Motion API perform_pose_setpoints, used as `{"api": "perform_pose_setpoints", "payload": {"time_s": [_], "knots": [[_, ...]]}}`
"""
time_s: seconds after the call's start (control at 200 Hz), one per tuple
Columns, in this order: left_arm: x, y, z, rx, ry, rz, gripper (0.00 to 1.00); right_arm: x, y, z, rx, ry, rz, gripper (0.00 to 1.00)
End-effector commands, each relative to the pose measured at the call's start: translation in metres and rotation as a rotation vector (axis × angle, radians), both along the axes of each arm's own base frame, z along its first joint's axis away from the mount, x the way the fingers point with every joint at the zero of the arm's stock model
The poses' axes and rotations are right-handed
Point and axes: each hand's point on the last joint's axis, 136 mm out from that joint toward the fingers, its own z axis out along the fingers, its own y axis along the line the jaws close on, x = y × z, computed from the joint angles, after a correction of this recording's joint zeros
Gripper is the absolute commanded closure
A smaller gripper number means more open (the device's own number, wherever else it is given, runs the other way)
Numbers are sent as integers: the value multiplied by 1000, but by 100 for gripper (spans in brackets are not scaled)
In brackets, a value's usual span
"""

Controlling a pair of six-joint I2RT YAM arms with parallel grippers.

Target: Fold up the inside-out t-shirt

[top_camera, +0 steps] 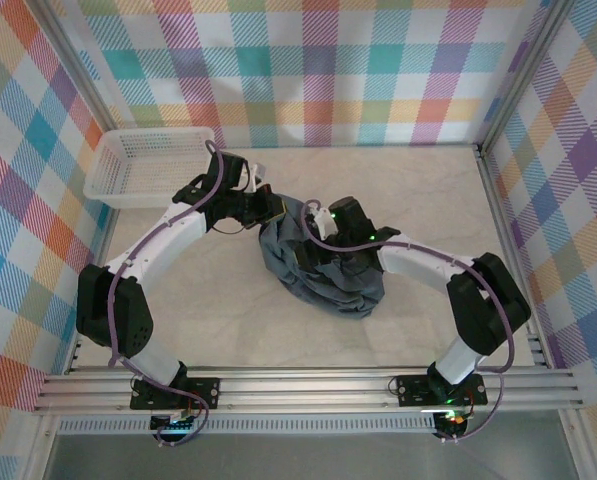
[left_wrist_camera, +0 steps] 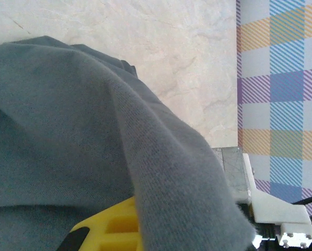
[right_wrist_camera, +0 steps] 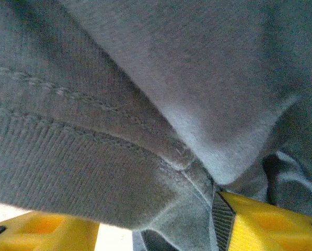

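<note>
The inside-out t-shirt [top_camera: 330, 282] is a dark slate-grey heap in the middle of the table. My left gripper [top_camera: 275, 212] is at its upper left edge, shut on the cloth. In the left wrist view the t-shirt [left_wrist_camera: 67, 115] drapes over one yellow finger [left_wrist_camera: 111, 226] and hides the jaws. My right gripper [top_camera: 318, 250] is pressed into the top of the heap. In the right wrist view its yellow fingers [right_wrist_camera: 41, 230] stand well apart. A ribbed, seamed edge of the t-shirt [right_wrist_camera: 93, 167] hangs loosely between them, with pale table showing below.
A white mesh basket [top_camera: 148, 165] stands at the far left corner, just behind the left arm. Checked walls close in the back and both sides. A metal rail runs along the near edge by the arm bases.
</note>
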Motion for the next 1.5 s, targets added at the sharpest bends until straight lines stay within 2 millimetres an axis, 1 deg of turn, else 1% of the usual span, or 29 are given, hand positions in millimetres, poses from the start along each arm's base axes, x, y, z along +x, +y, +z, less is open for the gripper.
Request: {"api": "perform_pose_setpoints", "payload": {"time_s": [0.0,0.065,0.12,0.18,0.265,0.32,0.365,0.42,0.46,0.495,0.535,0.585,0.64,0.685,0.775,0.835,0.89,0.94,0.99,1.03,1.095,1.17,1.22,1.245,1.285,1.32,1.36,1.415,1.495], "knots": [[1,0,25,-12,-54,1,100,24,-8,-2,-87,-119,-89,52],[1,0,26,-12,-57,1,100,29,-14,-6,-123,-145,-112,62],[1,0,24,-10,-53,-1,100,27,-17,-8,-137,-151,-106,67],[1,0,24,-7,-54,-4,100,22,-18,-11,-146,-150,-91,66],[1,0,24,-7,-55,-6,100,13,-18,-14,-147,-145,-59,59],[1,0,25,-8,-56,-6,100,12,-21,-20,-168,-140,-72,59],[1,0,24,-6,-55,-7,100,12,-23,-26,-181,-135,-82,61],[2,0,24,-5,-56,-5,100,13,-25,-32,-199,-134,-95,69],[3,1,25,2,-59,-1,100,14,-27,-32,-207,-134,-105,80],[5,4,24,10,-60,3,100,13,-26,-28,-199,-133,-106,91],[7,6,23,17,-68,5,100,10,-23,-17,-171,-131,-94,100],[13,10,18,46,-83,9,100,1,-17,3,-116,-112,-70,100],[23,19,2,120,-100,15,100,-14,-12,34,-33,-85,-38,100],[32,25,-13,174,-104,15,100,-25,-12,60,29,-60,-39,100],[47,21,-32,208,-91,-28,100,-44,-13,111,174,-2,-30,100],[54,15,-30,191,-102,-49,100,-54,-11,133,250,56,-10,100],[60,12,-16,170,-144,-50,100,-58,-11,140,261,97,-11,100],[64,13,-3,160,-173,-46,95,-57,-13,142,253,123,-26,100],[64,17,8,158,-188,-38,85,-55,-12,144,254,133,-26,100],[60,22,16,163,-196,-37,76,-52,-13,147,257,130,-39,100],[45,30,28,176,-206,-38,64,-46,-13,152,268,120,-59,100],[20,40,37,177,-206,-19,59,-39,-17,155,250,110,-96,100],[2,49,37,171,-191,25,57,-34,-20,156,236,107,-115,100],[-7,55,30,172,-167,52,57,-32,-21,156,231,107,-126,100],[-23,61,29,155,-158,87,59,-30,-23,156,226,111,-135,100],[-36,61,28,125,-160,96,64,-29,-23,157,227,112,-135,100],[-49,61,21,101,-147,104,70,-28,-23,158,229,116,-134,100],[-63,54,15,59,-139,89,75,-27,-23,158,229,126,-134,100],[-74,37,0,6,-117,39,76,-28,-21,157,227,137,-127,100]]}}
